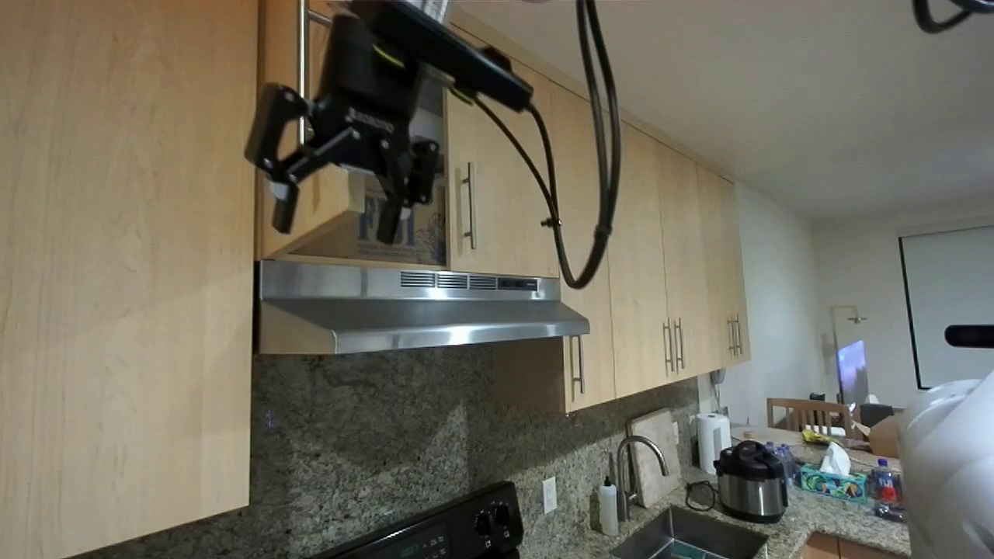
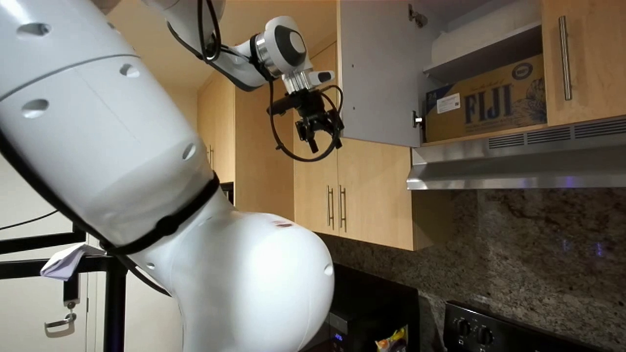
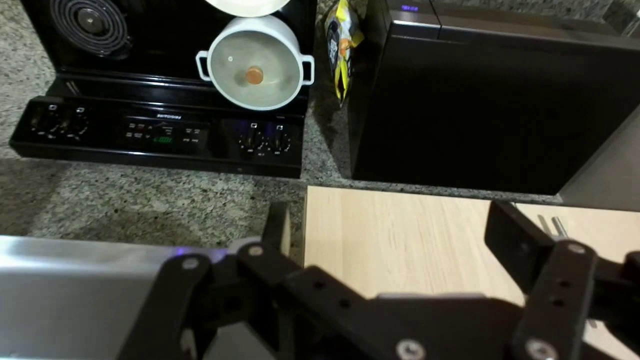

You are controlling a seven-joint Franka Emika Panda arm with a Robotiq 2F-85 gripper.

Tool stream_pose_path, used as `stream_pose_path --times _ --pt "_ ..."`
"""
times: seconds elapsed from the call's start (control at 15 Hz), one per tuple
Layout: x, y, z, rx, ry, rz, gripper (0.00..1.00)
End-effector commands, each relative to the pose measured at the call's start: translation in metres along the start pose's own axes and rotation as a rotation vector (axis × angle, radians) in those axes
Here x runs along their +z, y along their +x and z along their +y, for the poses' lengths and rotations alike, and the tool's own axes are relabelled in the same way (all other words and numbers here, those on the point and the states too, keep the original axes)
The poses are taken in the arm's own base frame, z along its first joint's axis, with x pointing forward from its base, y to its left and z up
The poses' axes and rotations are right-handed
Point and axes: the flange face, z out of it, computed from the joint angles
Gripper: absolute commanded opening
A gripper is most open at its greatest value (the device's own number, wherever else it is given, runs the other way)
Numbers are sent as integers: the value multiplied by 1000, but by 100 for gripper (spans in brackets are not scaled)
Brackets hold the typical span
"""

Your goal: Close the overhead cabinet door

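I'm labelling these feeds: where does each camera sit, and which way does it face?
Exterior view: beside the cabinets, facing along them past the open overhead door; claw and some white arm show.
Exterior view: near the arm, facing the door's grey inner face; arm and claw show.
Wrist view: arm-mounted, facing down at the stove and lidded pot; claw fingers show.
Both exterior views share the door, claw, range hood and FIJI box.

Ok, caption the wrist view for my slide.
Open, empty hand, light-wood cabinet doors beyond, and a lidded white pot on the black stove.
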Motion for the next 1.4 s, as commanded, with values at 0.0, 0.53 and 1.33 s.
stream_pose_path --times 0.0,0.53,1.33 --pt "-34 34 -36 56 -108 19 100" --pt "-105 81 -90 84 -192 96 100" --pt "-148 112 -87 242 -271 202 100"
